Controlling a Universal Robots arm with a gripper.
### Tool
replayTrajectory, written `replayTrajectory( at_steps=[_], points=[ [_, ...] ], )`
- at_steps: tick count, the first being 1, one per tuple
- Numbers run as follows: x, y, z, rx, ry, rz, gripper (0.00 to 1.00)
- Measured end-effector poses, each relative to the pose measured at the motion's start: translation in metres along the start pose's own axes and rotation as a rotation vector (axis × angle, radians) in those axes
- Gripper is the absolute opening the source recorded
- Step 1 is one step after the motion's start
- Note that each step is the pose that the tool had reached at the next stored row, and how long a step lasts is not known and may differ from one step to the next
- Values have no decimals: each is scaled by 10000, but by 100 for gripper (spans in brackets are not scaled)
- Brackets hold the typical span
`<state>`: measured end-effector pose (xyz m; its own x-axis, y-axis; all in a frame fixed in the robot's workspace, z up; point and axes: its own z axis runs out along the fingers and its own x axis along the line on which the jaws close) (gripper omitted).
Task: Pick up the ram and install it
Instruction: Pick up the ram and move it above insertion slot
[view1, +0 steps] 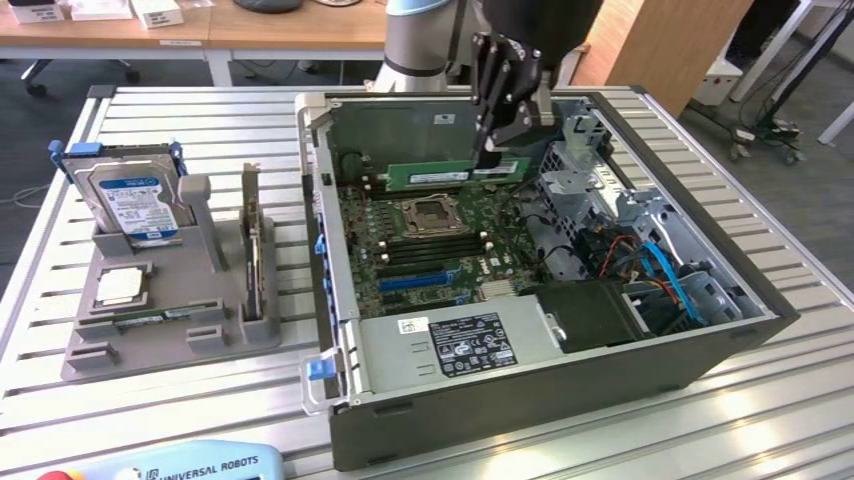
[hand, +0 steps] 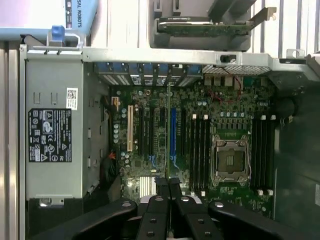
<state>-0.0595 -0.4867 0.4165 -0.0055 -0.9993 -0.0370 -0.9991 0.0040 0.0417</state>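
Note:
The ram (view1: 434, 176) is a long, narrow green stick, and my gripper (view1: 491, 150) is shut on it, right of its middle in the exterior view. It hangs level above the motherboard (view1: 427, 245) high over the open computer case (view1: 534, 385), to one side of the CPU socket (view1: 430, 212). In the wrist view the ram (hand: 167, 130) appears edge-on as a thin line running out from my gripper (hand: 168, 182) over the board. Black memory slots (hand: 197, 145) lie beside the CPU socket (hand: 231, 160). The stick is not touching the board.
On the exterior view's left, a grey holder (view1: 174, 330) carries a blue-labelled hard drive (view1: 127, 200), an upright expansion card (view1: 251, 235) and a CPU chip (view1: 120, 285). The power supply (view1: 447, 345), cables and drive cage (view1: 601, 200) crowd the case.

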Motion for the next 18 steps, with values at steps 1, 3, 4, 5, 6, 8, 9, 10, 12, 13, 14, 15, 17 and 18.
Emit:
replayTrajectory(
  at_steps=[1,3,4,5,6,8,9,10,12,13,14,15,17,18],
  points=[
    [0,-36,-1,0,0,2,12],
    [-1,-104,-4,0,1,1,12],
    [-1,-132,-6,0,1,0,12],
    [-1,-161,-7,0,1,1,12],
    [-1,-187,-8,0,1,2,12],
    [-1,-237,-10,0,0,2,12],
    [-1,-260,-11,0,1,1,12],
    [-1,-276,-11,0,1,0,12],
    [-2,-280,-11,0,1,1,12],
    [-2,-280,-11,0,0,1,12],
    [-2,-280,-11,0,0,1,12],
    [-5,-281,-11,0,0,2,12],
    [-56,-280,-8,1,0,2,12],
    [-100,-280,-5,1,1,1,12]
  ],
)
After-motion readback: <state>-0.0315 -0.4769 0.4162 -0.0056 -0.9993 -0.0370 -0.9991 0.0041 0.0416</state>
